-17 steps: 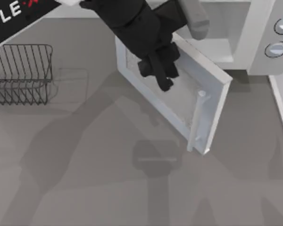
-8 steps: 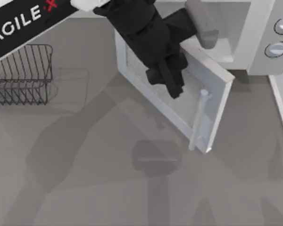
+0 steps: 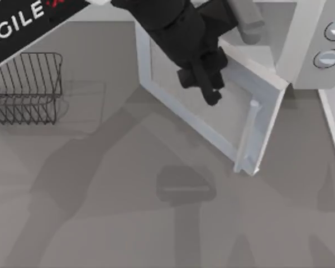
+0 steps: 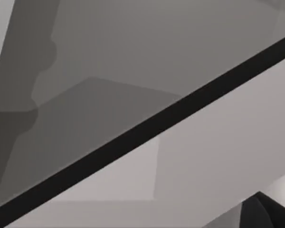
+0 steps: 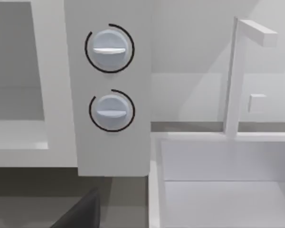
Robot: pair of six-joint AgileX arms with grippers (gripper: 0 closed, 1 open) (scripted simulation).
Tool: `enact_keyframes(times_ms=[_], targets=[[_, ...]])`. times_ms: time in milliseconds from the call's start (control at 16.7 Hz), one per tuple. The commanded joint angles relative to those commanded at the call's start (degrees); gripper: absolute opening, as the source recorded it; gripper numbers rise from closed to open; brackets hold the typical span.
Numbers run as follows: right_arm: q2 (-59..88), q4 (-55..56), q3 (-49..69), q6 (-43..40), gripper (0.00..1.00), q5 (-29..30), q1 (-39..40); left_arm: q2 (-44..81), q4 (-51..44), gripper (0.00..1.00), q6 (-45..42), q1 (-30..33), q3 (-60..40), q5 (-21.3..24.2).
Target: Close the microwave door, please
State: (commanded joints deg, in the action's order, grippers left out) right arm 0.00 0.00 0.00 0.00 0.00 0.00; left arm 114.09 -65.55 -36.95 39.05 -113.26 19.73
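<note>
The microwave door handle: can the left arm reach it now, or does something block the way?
Probably yes. The left gripper hovers over the microwave door, and the bare panel lies between it and the pale bar handle, with nothing in between.

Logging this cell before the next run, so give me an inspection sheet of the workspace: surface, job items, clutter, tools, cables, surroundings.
Surface: grey table, arm shadows across it.
Job's things: microwave door partly open, angled out from the microwave; bar handle at its free edge; two round knobs on the side panel.
Clutter: wire rack at the table's left.
Grippers: left tool over the door's outer face, fingers' state unclear; right arm beside the microwave, its wrist camera facing the knobs.
Cables: nothing seen.
Surroundings: white basin with a tap beside the microwave.
</note>
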Motion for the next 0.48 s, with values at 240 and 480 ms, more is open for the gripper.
enact_keyframes(times_ms=[240, 480], targets=[[0.0, 0.0, 0.0, 0.0, 1.0, 0.0, 0.0, 1.0, -1.8, 0.0, 1.0, 1.3, 0.6, 0.4], [0.0, 0.0, 0.0, 0.0, 1.0, 0.0, 0.0, 3.0, -2.9, 0.0, 2.0, 2.4, 0.0, 0.0]])
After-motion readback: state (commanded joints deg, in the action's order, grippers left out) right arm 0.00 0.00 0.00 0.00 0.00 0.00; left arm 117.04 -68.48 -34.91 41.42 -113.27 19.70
